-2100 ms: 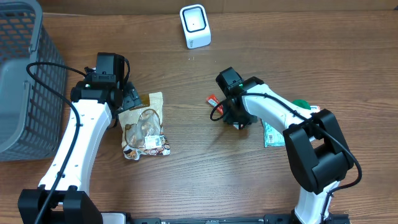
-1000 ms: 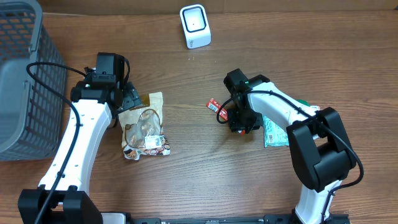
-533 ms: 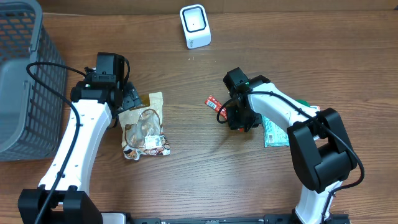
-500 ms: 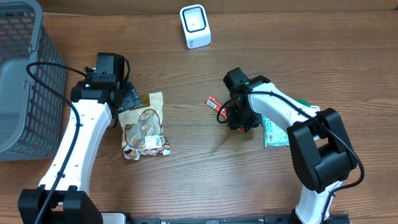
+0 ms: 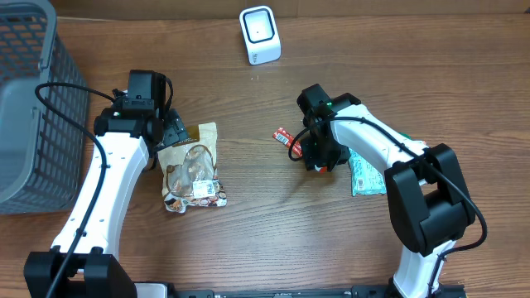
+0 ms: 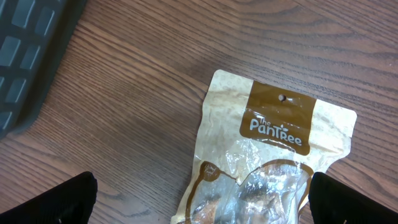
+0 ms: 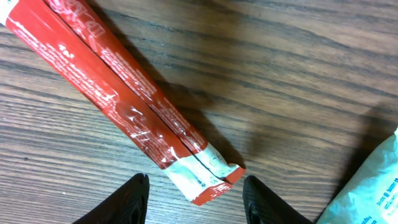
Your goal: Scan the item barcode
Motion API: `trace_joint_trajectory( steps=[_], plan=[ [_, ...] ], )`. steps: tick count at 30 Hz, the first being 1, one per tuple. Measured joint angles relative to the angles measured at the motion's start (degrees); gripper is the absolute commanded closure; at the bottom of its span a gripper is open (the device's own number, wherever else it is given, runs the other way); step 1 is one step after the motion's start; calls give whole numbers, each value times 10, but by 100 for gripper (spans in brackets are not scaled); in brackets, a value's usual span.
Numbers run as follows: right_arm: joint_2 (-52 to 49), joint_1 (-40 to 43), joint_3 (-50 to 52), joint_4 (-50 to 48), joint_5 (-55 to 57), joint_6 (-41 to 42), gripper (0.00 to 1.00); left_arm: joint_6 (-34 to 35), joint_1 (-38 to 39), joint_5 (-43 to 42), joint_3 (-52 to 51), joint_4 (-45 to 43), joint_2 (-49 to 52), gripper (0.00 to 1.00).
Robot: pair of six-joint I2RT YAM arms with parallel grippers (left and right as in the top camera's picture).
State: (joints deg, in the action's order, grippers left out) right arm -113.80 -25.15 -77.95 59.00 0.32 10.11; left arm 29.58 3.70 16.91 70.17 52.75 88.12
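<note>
The wooden counter [image 5: 265,248] carries a grey basket [image 5: 33,108] at the upper left of the overhead view. Left of centre lies a snack bag [image 5: 192,170], with the left tool [image 6: 202,202] spread wide above it. The white scanner [image 5: 259,33] stands top centre. The red packet [image 7: 124,99] (flat, just right of centre) lies with one end between the parted fingers of the right tool [image 7: 199,200], not gripped.

Snack pouch [image 6: 273,155]: brown panel at its 12 o'clock end reads "The PanTree" in white. Red stick packet [image 7: 124,106]: white print, illegible. Teal packet [image 7: 379,183] at 4 o'clock: print illegible.
</note>
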Motion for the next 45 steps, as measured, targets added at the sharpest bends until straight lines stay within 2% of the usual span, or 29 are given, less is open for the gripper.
trace_joint_trajectory(
  steps=[4, 16, 18, 20, 25, 27, 40, 45],
  plan=[
    [0, 4, 0, -9, 0, -10, 57, 0, 0, 0, 0, 0, 0, 0],
    [0, 7, 29, -54, -1, -12, 59, 0, 0, 0, 0, 0, 0, 0],
    [0, 7, 31, -57, -2, -12, 66, 0, 0, 0, 0, 0, 0, 0],
    [0, 7, 33, -61, -5, -12, 81, 0, 0, 0, 0, 0, 0, 0],
    [0, 7, 35, -65, -15, -14, 85, 0, 0, 0, 0, 0, 0, 0],
    [0, 7, 35, -67, -16, -17, 96, 0, 0, 0, 0, 0, 0, 0],
    [0, 7, 16, -44, -8, -14, 96, 0, 0, 0, 0, 0, 0, 0],
    [-1, -3, -44, -23, 60, -13, 96, 0, 0, 0, 0, 0, 0, 0]
  ],
)
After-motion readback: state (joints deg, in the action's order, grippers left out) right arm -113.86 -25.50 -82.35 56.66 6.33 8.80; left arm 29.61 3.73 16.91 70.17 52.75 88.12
